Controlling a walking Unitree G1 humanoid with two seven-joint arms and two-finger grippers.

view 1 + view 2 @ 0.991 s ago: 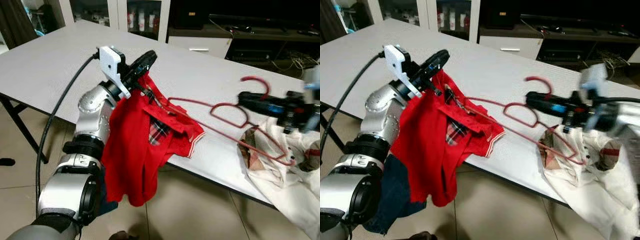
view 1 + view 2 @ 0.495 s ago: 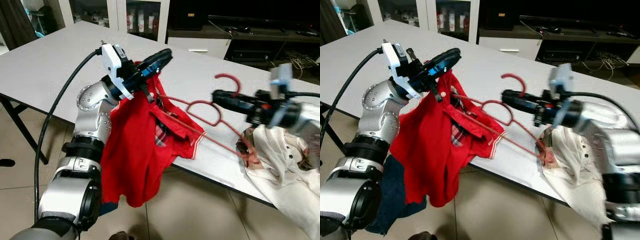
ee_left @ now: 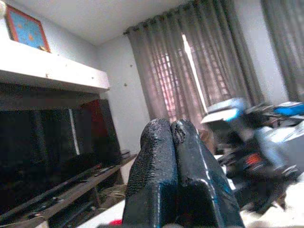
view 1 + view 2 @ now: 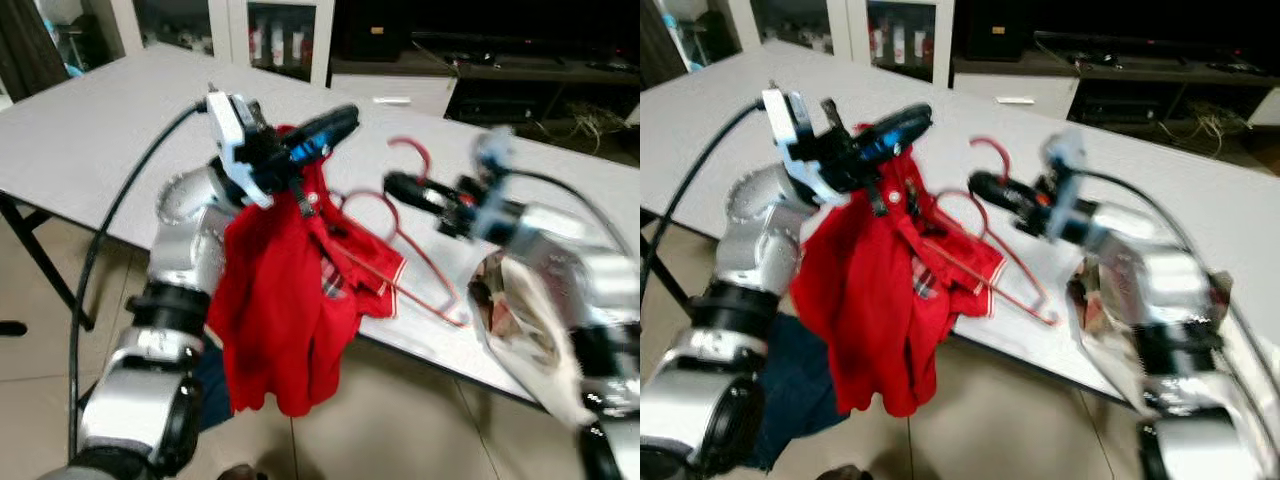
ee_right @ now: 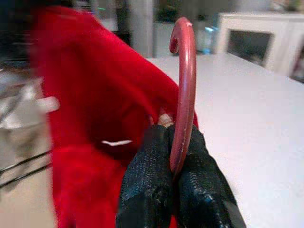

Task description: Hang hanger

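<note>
A red shirt (image 4: 280, 310) with a plaid-lined collar hangs over the table's front edge from my left gripper (image 4: 338, 122), which is shut on its collar; the left wrist view has the fingers (image 3: 190, 161) pressed together. A red wire hanger (image 4: 405, 255) lies tilted over the table, one shoulder running into the shirt's neck opening. My right gripper (image 5: 172, 142) is shut on the hanger's neck just below the hook (image 5: 184, 57). In the left eye view the right gripper (image 4: 397, 186) is close beside the shirt, to its right.
The white table (image 4: 90, 130) stretches back to the left, with a dark leg (image 4: 45, 265) at the near left. A white garment (image 4: 535, 340) lies over the edge at the right. Dark blue cloth (image 4: 205, 385) lies on the floor behind the red shirt. Cabinets and a TV unit stand behind.
My right gripper has carried the hanger leftward, from the white garment to close beside the red shirt. The left gripper has risen a little with the shirt.
</note>
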